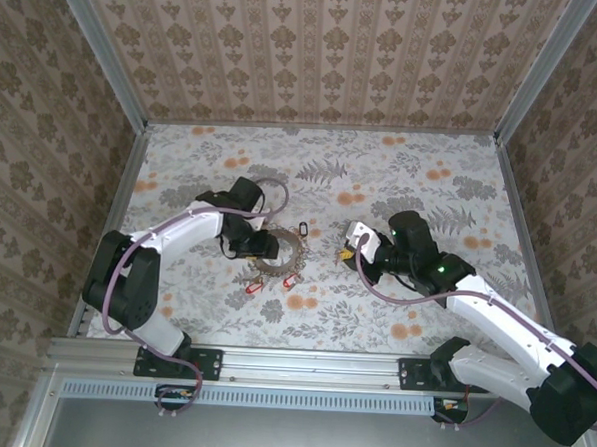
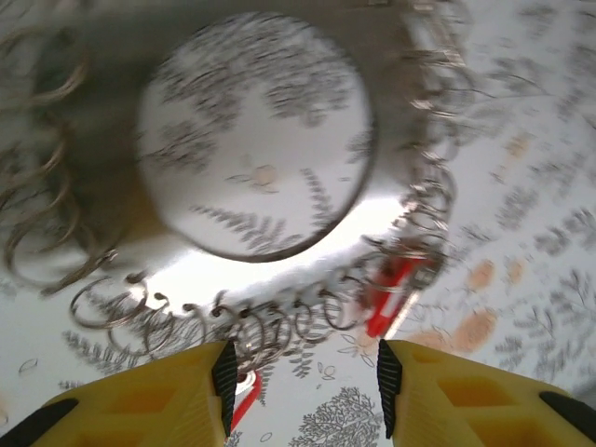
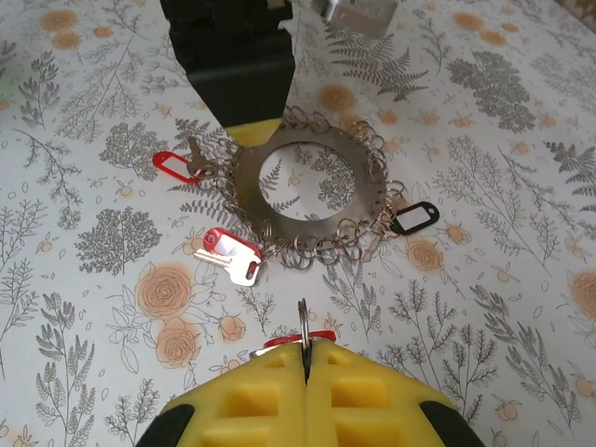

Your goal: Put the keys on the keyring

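The keyring (image 1: 280, 253) lies flat on the flowered table, a silvery disc with a wide hole and small wire loops round its rim (image 3: 372, 182) (image 2: 279, 270). Two red-headed keys (image 3: 231, 253) (image 3: 177, 166) lie at its edge, also seen as red shapes (image 2: 389, 296) (image 2: 244, 396). My left gripper (image 2: 303, 372) (image 1: 262, 247) stands over the ring's rim, jaws apart with wire loops and a bit of a red tag between them; its tip (image 3: 253, 130) covers part of the ring. My right gripper (image 3: 305, 358) (image 1: 349, 248) is shut on a red key (image 3: 317, 338) by its small split ring, just right of the keyring.
A small black oval tag (image 3: 414, 217) (image 1: 304, 230) lies against the keyring's far side. Patterned walls and an aluminium frame (image 1: 131, 165) enclose the table on three sides. Open tablecloth stretches behind and to the right.
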Motion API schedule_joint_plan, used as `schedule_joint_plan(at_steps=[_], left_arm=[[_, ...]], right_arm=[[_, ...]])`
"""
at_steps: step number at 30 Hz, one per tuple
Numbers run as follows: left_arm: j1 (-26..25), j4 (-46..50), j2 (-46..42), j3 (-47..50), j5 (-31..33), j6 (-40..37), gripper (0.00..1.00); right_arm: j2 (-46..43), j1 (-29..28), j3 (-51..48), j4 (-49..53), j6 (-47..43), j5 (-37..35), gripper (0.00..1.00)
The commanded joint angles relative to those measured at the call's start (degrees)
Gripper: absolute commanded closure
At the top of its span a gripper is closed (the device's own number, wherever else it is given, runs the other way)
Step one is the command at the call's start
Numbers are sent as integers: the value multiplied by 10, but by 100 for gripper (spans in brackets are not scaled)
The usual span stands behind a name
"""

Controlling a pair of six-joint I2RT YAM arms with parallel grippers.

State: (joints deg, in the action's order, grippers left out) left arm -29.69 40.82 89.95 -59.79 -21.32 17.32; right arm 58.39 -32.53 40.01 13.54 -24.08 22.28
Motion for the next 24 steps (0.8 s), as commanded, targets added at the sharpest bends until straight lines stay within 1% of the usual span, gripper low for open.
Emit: schedule_joint_plan(at_steps=[1,2,3,5,7,10,12,14,16,21,24], left_arm=[[-5,-3,-29,-27,-89,-224,57],[-9,-10,-40,-20,-123,-292,58],[-15,-13,-48,-14,-138,-347,60],[-30,-28,-65,8,-119,-447,63],[-44,-24,-70,22,-109,-524,64],[-48,6,-57,25,-92,-587,63],[-57,3,-51,36,-63,-605,62],[-67,-36,-49,50,-27,-590,61],[-69,-57,-43,52,-21,-580,59],[-77,-34,-11,40,-17,-586,59],[-80,-56,-5,45,-14,-557,60]], right_arm=[[5,-3,-4,0,10,-18,100],[4,-3,-4,0,13,-21,100],[3,-3,-4,0,14,-25,100],[-1,-2,-7,-2,16,-32,100],[-5,-2,-9,-2,15,-34,100],[-11,-2,-10,5,14,-38,100],[-16,-2,-13,3,15,-42,100],[-20,-2,-17,-1,17,-47,100],[-19,-2,-18,-2,17,-48,100],[-18,-2,-13,7,18,-55,100],[-18,2,-11,9,26,-63,100]])
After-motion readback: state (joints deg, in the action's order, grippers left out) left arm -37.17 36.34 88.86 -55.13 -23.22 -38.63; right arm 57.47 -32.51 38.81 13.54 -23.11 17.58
